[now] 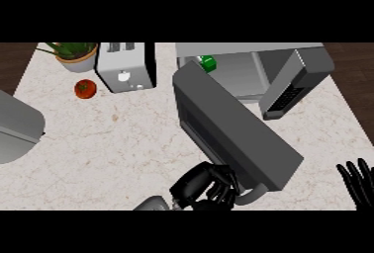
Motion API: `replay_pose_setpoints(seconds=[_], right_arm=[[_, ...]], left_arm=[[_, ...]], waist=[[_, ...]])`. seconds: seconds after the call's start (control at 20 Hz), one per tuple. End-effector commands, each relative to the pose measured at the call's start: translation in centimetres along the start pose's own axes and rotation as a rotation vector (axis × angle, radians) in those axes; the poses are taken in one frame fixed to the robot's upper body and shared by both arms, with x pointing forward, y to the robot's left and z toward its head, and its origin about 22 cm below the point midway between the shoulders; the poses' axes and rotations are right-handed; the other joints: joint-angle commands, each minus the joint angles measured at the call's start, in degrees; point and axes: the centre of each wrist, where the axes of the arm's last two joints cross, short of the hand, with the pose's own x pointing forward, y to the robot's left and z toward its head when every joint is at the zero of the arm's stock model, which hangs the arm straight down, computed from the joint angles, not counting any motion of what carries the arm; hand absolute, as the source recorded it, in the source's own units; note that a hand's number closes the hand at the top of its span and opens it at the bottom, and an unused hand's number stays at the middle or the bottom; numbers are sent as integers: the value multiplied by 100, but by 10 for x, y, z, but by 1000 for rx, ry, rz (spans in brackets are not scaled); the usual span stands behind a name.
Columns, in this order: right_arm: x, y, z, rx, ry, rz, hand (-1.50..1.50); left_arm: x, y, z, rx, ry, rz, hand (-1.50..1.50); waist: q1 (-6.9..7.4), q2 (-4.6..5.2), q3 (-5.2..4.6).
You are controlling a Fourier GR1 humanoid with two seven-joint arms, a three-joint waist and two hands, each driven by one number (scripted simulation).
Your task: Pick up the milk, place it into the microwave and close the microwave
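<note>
**Milk inside the microwave, door standing open**

The milk (208, 63), a small green-topped carton, sits inside the microwave (248, 52), at the left of its cavity and close to the back wall. You can see only its top part; the upper edge of the microwave door (234, 131) covers the rest.

That door is about half open and reaches out across the counter (110, 143) toward you, a long dark grey slab running from the cavity's left side down to the lower middle of the view. Your left hand (205, 187) is at the door's near end, fingers curled up against its lower edge and the handle there; whether they actually clasp the handle you cannot tell. Your right hand (359, 180) shows at the lower right edge, fingers straight and pointing up, holding nothing.

To the left of the microwave stands a toaster (125, 66), with a potted plant (75, 55) beside it in the far left corner and a tomato (85, 89) just in front of the plant. A grey rounded object (16, 128) juts in at the left edge.
</note>
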Motion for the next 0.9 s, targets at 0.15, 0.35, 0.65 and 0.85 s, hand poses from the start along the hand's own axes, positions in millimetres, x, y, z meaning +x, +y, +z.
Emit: replay_pose_setpoints(seconds=[0.15,0.35,0.65,0.85], right_arm=[[25,16,-24,140,-51,-43,-150],[33,29,-30,190,-33,-52,-150],[48,33,-35,228,-41,-69,-150],[52,37,-38,212,-52,-82,-150]], left_arm=[[22,-21,-23,43,-31,-33,150],[33,-10,-37,138,-47,-32,150],[40,9,-54,278,-51,-24,150],[48,23,-69,343,-75,-49,150]], waist=[[-221,49,-5],[-334,82,-13],[-544,143,-13],[-608,166,-2]])
